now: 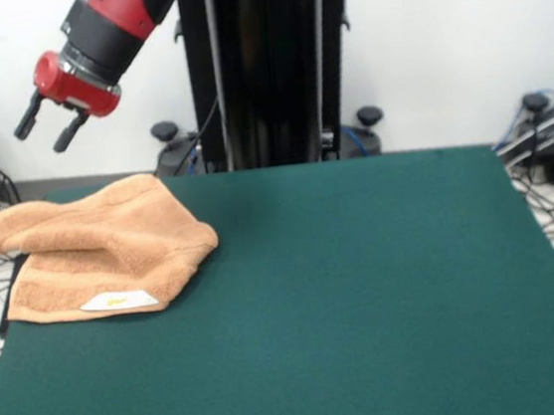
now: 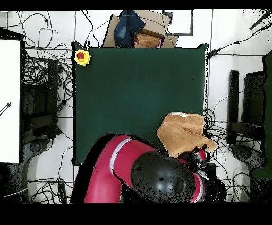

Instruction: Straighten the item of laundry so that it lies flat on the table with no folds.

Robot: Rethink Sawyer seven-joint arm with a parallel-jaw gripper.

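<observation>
A: Where is the peach-orange terry hand towel right now?

B: On the dark green felt-covered rectangular table, bunched at a far corner on the left of the front view. It is not flat — an upper layer is folded over the lower one, leaving a thick rounded ridge across the middle. One end spills a little past the table's side edge.

A: Any markings on it?

B: A small white label sits at the near edge, facing up, with a faint yellowish mark on it. In the overhead view the same label shows as a pale patch on the towel's edge toward the table's middle.

A: And the red and black gripper?

B: Raised in the air above the towel's corner, well clear of the cloth. Its two black fingers are spread apart with nothing between them — released, holding nothing. From overhead the gripper is mostly hidden beside the big red arm.

A: What else is around?

B: A yellow box with a red button at a table corner, the black pedestal column behind the table, and tangled cables on the floor at the sides
</observation>
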